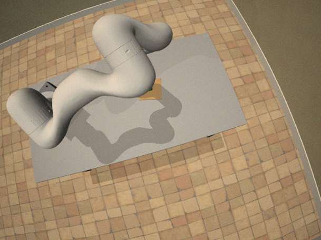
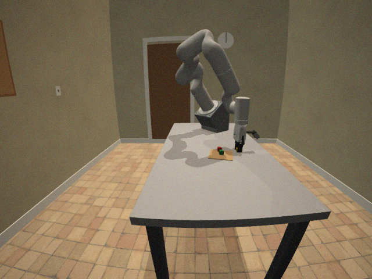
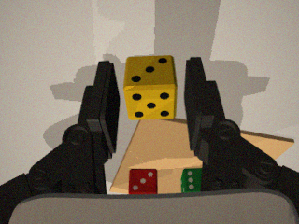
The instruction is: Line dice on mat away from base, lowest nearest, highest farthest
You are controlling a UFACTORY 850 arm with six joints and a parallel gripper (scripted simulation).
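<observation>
The yellow die (image 3: 149,89) (image 2: 236,149) lies on the table off the mat (image 3: 163,145) (image 2: 213,156) (image 1: 157,82). The wrist view shows its three-pip and five-pip faces. My gripper (image 3: 150,78) (image 2: 239,147) is open and low, with a finger on each side of the die and a gap at both sides. The red die (image 3: 143,182) (image 2: 219,148) and green die (image 3: 191,180) (image 2: 221,152) (image 1: 150,89) are on the mat, green farther from the base. Red shows a three-pip face and green a partly hidden six-pip face in the wrist view; their lower parts are cut off there. My arm hides the yellow and red dice in the top view.
The robot base (image 2: 214,120) stands at the far end of the table (image 2: 228,192) (image 1: 209,100) in the exterior view. The mat lies beside my gripper, left of it in that view. A table edge runs on the gripper's right. Arm shadows cross the tabletop.
</observation>
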